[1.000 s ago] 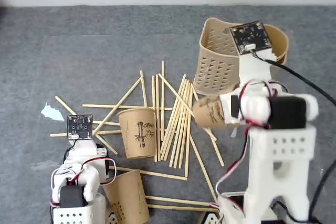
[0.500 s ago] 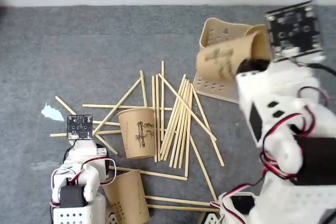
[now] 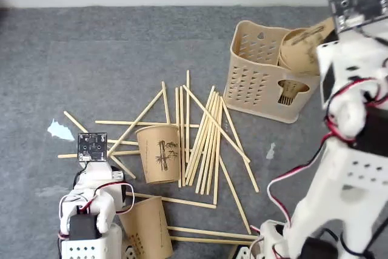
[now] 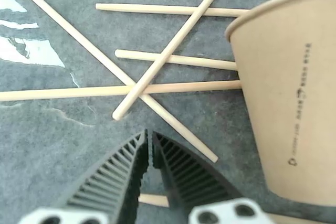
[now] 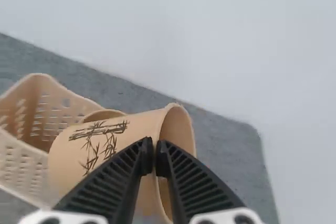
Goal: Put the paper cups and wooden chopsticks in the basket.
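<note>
1. Over the basket [image 3: 251, 83], at the end farthest from the stick pile: held paper cup [image 5: 105, 148], tan, thin-walled, tapered, tipped on its side, bamboo sketch on its flank.
2. At that cup's rim, above the basket: right gripper [image 5: 151, 148], ribbed black fingers [image 5: 123, 177] pinching the paper wall.
3. Basket itself: beige plastic, rectangular with rounded corners, walls pierced by rows of small slots, oval handle cut-out in the end wall, bamboo print visible through it.
4. Just beside the basket, on the side toward the left arm: wooden chopsticks [image 3: 203, 137], pale, slim, straight, strewn and crossing, several lying nearly parallel, the nearest ends at the basket's foot.
5. Farther from the basket, among those sticks: second paper cup [image 3: 159, 153], same tan paper and bamboo print, lying on its side.
6. Farthest from the basket, by the left arm's base: third paper cup [image 3: 145, 225], also lying down.
7. Well apart from the basket, near the second paper cup: left gripper [image 4: 149, 134], toothed black fingers pressed together, nothing between them, low over the grey felt-like mat [image 3: 121, 59].
8. Beyond the sticks from the basket: shiny pale-blue scrap [image 3: 59, 130], flat and ragged. Near the basket's foot: small white fleck [image 3: 270, 150].
</note>
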Robot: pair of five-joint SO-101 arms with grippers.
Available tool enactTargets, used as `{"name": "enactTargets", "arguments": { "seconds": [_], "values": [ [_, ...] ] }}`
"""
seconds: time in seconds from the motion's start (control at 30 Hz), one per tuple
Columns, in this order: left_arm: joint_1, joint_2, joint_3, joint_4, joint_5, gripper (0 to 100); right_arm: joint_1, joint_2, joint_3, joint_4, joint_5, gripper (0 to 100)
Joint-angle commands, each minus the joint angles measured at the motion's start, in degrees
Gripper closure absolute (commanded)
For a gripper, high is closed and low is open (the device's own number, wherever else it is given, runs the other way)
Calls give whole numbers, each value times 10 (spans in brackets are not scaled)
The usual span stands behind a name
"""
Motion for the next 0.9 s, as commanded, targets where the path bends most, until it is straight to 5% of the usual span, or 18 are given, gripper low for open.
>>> {"name": "enactTargets", "arguments": {
  "seconds": [0.0,0.87],
  "values": [
    [-2,-9,-7,4,-5,987,23,14,-23,-36,18,991],
    [-2,-9,-7,4,-5,987,22,96,-23,-209,18,991]
  ]
}}
